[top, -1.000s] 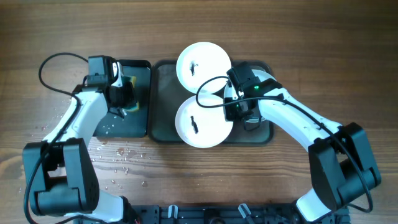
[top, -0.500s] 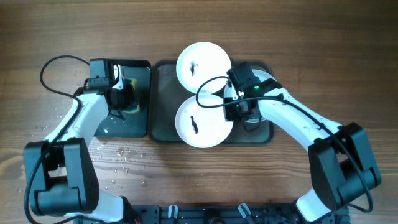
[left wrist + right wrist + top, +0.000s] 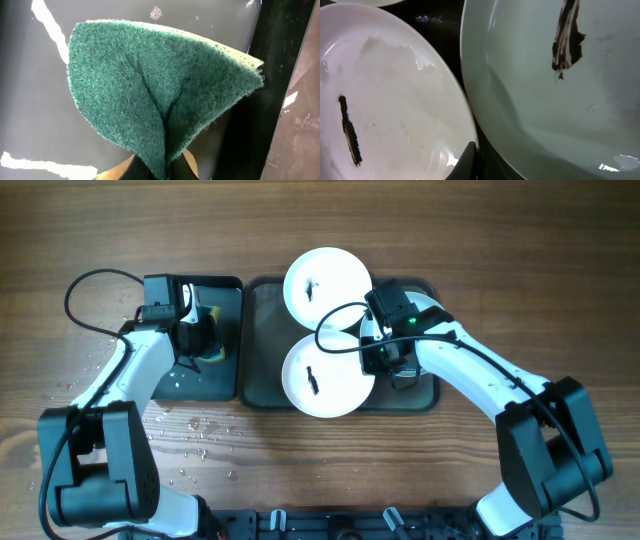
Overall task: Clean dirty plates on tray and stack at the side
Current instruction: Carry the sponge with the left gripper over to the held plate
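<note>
**A:** so where are the plates at right now?

**B:** all on the grey-green tray (image 3: 262, 330), nothing stacked at the side. From above, the far plate (image 3: 327, 285) hangs over the tray's far rim. The near plate (image 3: 325, 375) sticks out past the near rim. The two meet about mid-tray, and both have a dark smudge in the middle. There's another one mostly buried under the right arm.

**A:** and the tools?

**B:** left tool (image 3: 197, 340) is clamped on a green sponge (image 3: 160, 95). The pad is folded into a crease where it's pinched, and it sits over the black tray (image 3: 225, 300), just left of the big one. Right tool (image 3: 385, 358) is closed, down at the right edge of the near plate.

**A:** is it actually gripping a plate?

**B:** can't tell tbh. The right wrist cam shows one dark fingertip (image 3: 468, 156) right at a plate's rim, in the gap between two smudged plates. You can't see whether it's got a pinch on it.

**A:** anything else?

**B:** water drops (image 3: 200, 430) on the wooden tabletop (image 3: 500, 240), near the left arm.
</note>
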`<state>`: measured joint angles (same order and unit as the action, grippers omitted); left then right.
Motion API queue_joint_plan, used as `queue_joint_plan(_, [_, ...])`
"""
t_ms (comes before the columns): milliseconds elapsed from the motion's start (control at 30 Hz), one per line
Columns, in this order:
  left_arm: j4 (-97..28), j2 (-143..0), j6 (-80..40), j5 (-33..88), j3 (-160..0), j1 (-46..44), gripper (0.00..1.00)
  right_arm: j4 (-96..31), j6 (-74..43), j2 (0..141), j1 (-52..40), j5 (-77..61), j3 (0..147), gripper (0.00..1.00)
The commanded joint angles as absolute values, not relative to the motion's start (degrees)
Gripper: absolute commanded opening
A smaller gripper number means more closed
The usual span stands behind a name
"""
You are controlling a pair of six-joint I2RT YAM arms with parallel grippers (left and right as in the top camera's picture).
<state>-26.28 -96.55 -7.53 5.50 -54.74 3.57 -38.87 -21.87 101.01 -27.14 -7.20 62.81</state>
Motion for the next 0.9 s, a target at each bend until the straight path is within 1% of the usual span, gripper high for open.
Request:
queue_joint_plan(0, [-25.89,-97.73,-6.44,6.17,-54.52,3.49,0.04,-38.57,-22.68,99.9,-27.49,-5.98,62.5,0.04])
queue_joint_plan(233, [-25.87,-100.64,-6.9,6.2,-54.52,3.49,0.04,-38.44,-22.68,99.9,-27.49,-5.98,62.5,0.04])
queue_joint_plan(500, [-24.75,-100.33,-6.87,5.93,-54.83,3.62,0.04,-38.39,-22.65,99.9,-27.49,-5.98,62.5,0.04])
queue_joint_plan(700, [-24.64,-96.16,-6.85,5.96,-57.74,3.7,0.04,-38.09,-22.68,99.9,-27.49,-5.96,62.5,0.05])
queue_joint_plan(867, [-25.74,-88.73,-6.85,5.93,-58.0,3.7,0.04,-37.54,-22.63,99.9,-27.49,-5.93,62.5,0.04])
